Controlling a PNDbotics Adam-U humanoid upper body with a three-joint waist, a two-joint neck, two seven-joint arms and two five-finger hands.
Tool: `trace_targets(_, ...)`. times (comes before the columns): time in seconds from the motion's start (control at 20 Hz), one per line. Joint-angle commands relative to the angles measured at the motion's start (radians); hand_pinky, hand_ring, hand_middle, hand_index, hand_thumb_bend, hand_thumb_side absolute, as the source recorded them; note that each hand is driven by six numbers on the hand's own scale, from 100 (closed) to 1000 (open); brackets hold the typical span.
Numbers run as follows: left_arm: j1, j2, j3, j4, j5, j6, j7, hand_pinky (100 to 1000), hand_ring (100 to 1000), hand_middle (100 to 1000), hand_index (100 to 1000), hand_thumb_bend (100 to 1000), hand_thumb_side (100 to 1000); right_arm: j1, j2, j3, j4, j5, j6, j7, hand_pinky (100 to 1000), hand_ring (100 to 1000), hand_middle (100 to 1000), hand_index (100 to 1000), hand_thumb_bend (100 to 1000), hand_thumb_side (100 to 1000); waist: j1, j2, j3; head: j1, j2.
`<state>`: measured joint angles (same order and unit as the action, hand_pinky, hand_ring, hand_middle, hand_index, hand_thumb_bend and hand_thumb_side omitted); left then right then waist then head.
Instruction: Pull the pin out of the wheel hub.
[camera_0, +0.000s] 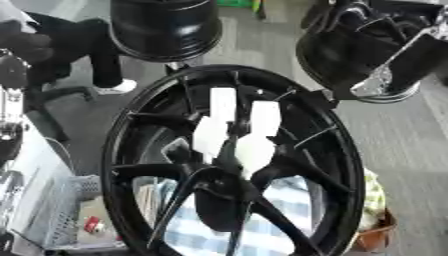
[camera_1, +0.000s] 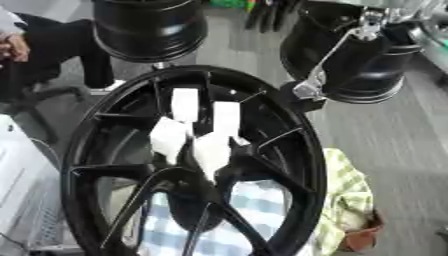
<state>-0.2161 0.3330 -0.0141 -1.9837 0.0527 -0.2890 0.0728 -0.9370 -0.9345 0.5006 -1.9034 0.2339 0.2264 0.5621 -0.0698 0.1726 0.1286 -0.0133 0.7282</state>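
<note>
Two glossy black cylindrical wheel rims, the right behind a silver linkage (camera_1: 337, 52).

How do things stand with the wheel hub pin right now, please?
Left arm at the left edge of view, right arm at the wheel's top rim; hands unreadable. White pieces seated at the hub. They cover part of the hub.

A grey floor (camera_0: 402, 145) carried the scene. Under the black wheel hub (camera_0: 232, 165), a blue-and-white checked cloth (camera_1: 254, 215) showed through the spokes, with a green-and-yellow checked cloth (camera_1: 346, 200) just beside it on the right and a brownish object (camera_0: 376, 235) at that cloth's edge. On the left stood a light mesh basket (camera_0: 61, 210) holding a small red thing.
</note>
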Motion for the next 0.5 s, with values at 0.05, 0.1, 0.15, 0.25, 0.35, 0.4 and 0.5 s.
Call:
trace_targets(0.05,-0.006,0.016,0.005,-0.016,-0.005,0.000,-0.003,783,772,653,819,164,559,-0.029,-0.001,0.015,0.030,0.004,0.041,0.014,814,725,680,808,575,121,0.004,-0.013,0.001,-0.003,-0.007)
trace_targets(0.1,-0.006,0.016,0.004,-0.016,-0.005,0.001,-0.004,783,772,653,819,164,559,-0.035,0.006,0.026,0.040,0.009,0.052,0.021,814,725,680,808,575,122,0.004,-0.013,0.001,-0.003,-0.008)
trace_targets(0.15,-0.006,0.016,0.004,-0.016,-0.005,0.001,-0.005,784,772,653,819,164,559,-0.041,0.013,0.036,0.049,0.012,0.061,0.028,814,726,682,809,576,125,0.003,-0.014,0.002,-0.003,-0.008)
trace_targets(0.25,-0.005,0.016,0.003,-0.016,-0.005,0.001,-0.006,784,772,654,819,163,559,-0.055,0.029,0.056,0.070,0.016,0.081,0.045,813,727,683,810,577,126,0.003,-0.014,0.002,-0.004,-0.008)
trace_targets(0.35,-0.005,0.015,0.003,-0.016,-0.004,0.002,-0.008,784,772,654,819,163,560,-0.069,0.045,0.075,0.093,0.020,0.101,0.062,812,729,685,811,576,128,0.003,-0.015,0.003,-0.005,-0.007)
trace_targets(0.4,-0.005,0.015,0.002,-0.016,-0.004,0.002,-0.008,784,772,654,819,163,559,-0.075,0.054,0.085,0.105,0.021,0.110,0.070,812,729,686,811,576,129,0.003,-0.016,0.004,-0.006,-0.007)
trace_targets(0.5,-0.005,0.015,0.002,-0.016,-0.003,0.002,-0.009,784,773,654,819,163,559,-0.087,0.074,0.104,0.129,0.019,0.127,0.084,810,728,686,810,574,130,0.003,-0.017,0.005,-0.007,-0.007)
